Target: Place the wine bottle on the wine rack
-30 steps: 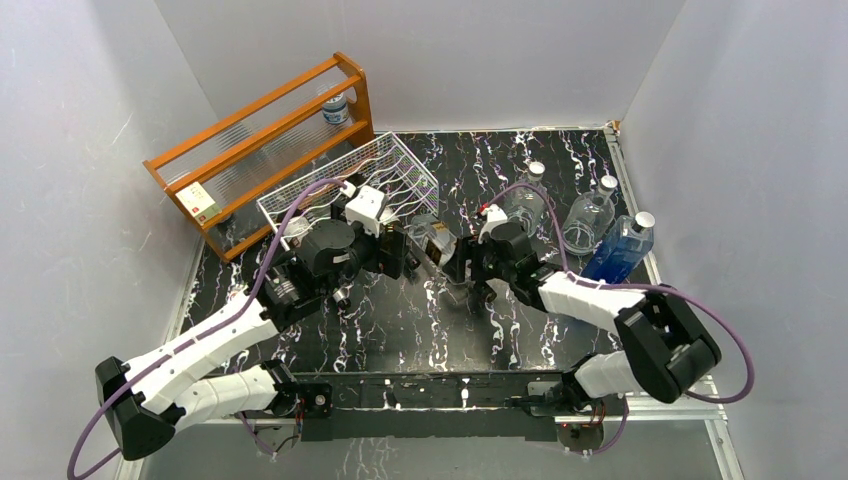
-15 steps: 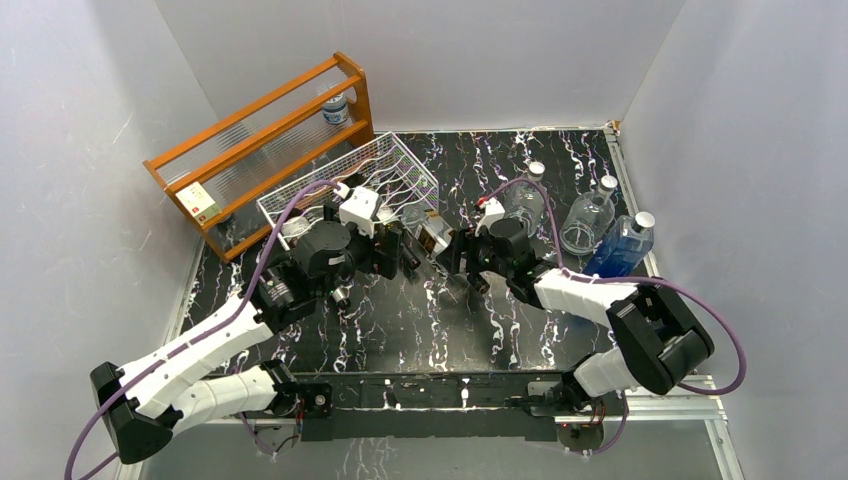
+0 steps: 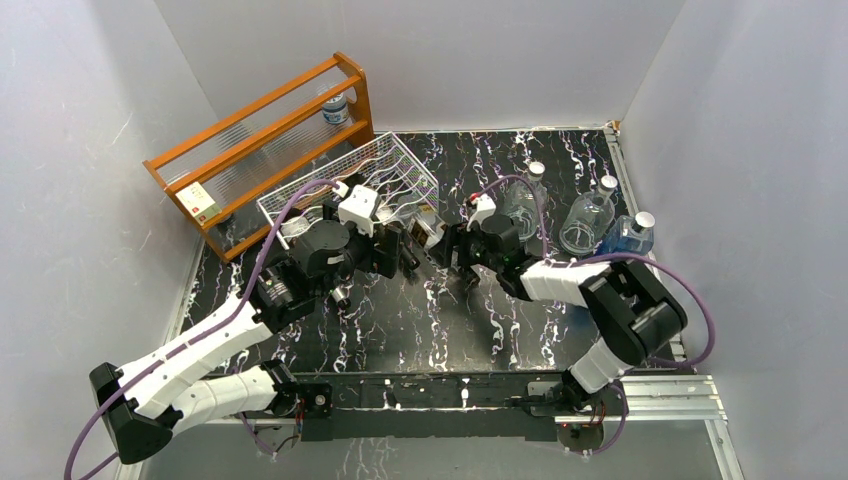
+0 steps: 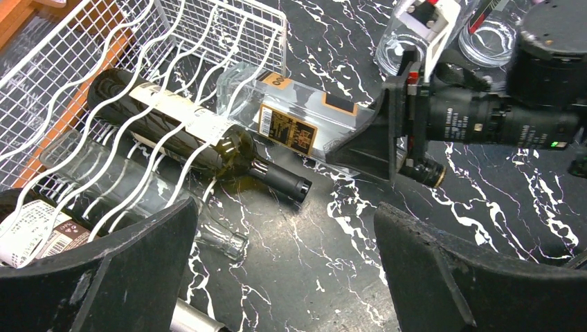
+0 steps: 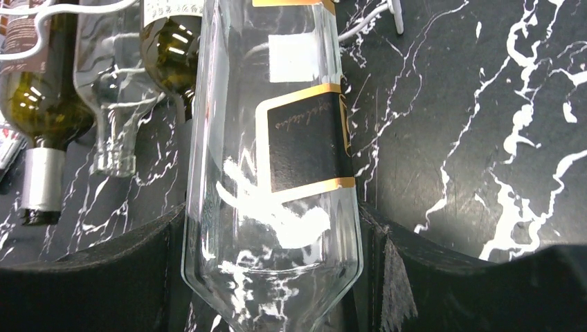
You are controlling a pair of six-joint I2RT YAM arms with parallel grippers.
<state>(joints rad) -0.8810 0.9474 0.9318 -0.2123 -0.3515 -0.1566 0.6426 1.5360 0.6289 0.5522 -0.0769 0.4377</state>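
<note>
- While its fingers (image 5: 104, 277) press both sides of the clear wine bottle (image 5: 277, 138), the right pincer (image 5: 277, 277) holds it, wine rack (image 4: 208, 41) just ahead.
- The left pincer (image 4: 284, 277) gapes wide, empty, rack ahead-left.

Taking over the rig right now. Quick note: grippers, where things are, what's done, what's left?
Left gripper: open, empty, hovering at the front of the white wire-mesh wine rack.
Right gripper: shut on the clear square glass wine bottle with a black-and-gold label, held lying down, far end at a front corner of the rack.
Done: dark green bottle, clear round bottle and another dark labelled bottle lie in the cradles.
Left: slide the held bottle into a free cradle, release. Whether it has entered one is unclear.
</note>
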